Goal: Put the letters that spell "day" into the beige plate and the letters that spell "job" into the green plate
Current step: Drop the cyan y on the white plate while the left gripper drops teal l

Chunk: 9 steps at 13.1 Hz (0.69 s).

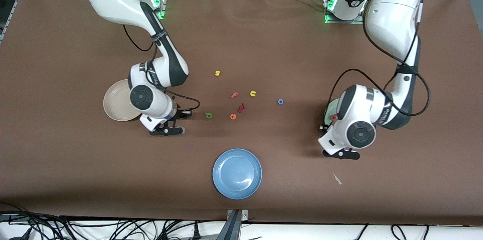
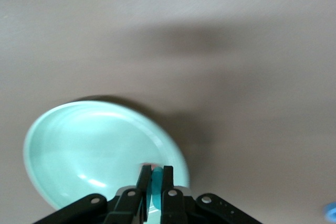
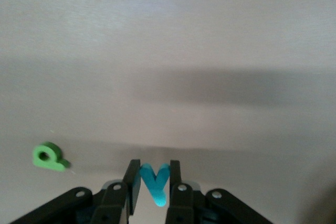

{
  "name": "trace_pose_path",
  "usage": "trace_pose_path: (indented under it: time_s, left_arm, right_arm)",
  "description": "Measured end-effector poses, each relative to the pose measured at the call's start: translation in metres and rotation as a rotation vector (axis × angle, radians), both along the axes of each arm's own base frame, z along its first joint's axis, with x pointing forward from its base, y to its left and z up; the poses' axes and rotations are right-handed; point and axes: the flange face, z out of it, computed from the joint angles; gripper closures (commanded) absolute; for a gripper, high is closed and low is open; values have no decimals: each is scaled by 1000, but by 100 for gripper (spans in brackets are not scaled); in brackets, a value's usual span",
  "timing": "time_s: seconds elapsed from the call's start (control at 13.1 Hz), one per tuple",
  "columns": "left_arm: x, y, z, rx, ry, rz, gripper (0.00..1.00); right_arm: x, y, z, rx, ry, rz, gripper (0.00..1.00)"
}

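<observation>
Right gripper (image 3: 153, 174) is clamped on the teal "y" (image 3: 155, 183); the letter sits between the fingers, its lower end in full view. Bare table under it, the green letter (image 3: 49, 157) lying off to one side of the fingers, well clear of them. In the front view the right wrist covers that grip entirely and also covers part of the beige plate (image 1: 115, 101) beside it; can't make out any letters in the part of the plate that shows.

Left gripper (image 2: 153, 176) is pinched on a thin teal piece (image 2: 156, 188), only a sliver showing between the fingers, shape unreadable. It hangs over the rim of the green plate (image 2: 79, 150). From the front, that plate is mostly under the left arm; a small salmon letter (image 1: 333, 117) peeks out on it.

Blue "o" (image 1: 280, 101) lies on the table toward the left arm's end. Yellow "s" (image 1: 217, 73), yellow "u" (image 1: 253, 93), pink "f" (image 1: 234, 95), dark red "w" (image 1: 242, 108) and orange "e" (image 1: 233, 116) are scattered mid-table. Blue plate (image 1: 237, 173) sits nearest the front camera.
</observation>
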Motion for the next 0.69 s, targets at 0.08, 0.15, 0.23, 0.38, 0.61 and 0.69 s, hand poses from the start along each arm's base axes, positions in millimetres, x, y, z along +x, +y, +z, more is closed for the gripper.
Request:
trace_pose_path:
  time_s: [0.08,0.15,0.23,0.38,0.61,0.69]
  left_arm:
    - [-4,17,-5,-6,23,-11,100]
    - [-11,28,-12,-14,35,-17,100]
    - [-19,33,-22,-22,28,-27,100]
    - [-43,30,-48,-37,5,-44,74]
    - [-65,33,-66,-43,-1,-50,0]
    - [-66,33,-64,-42,-1,-50,0]
  right_arm:
    - [0,-16,8,-6,1,15,90]
    - [-3,-33,15,-12,3,28,90]
    - [-9,-49,21,-15,7,37,90]
    - [-27,-79,30,-15,10,50,90]
    - [-60,-119,26,-11,-38,78,90]
    - [-71,-132,20,-13,-53,97,90]
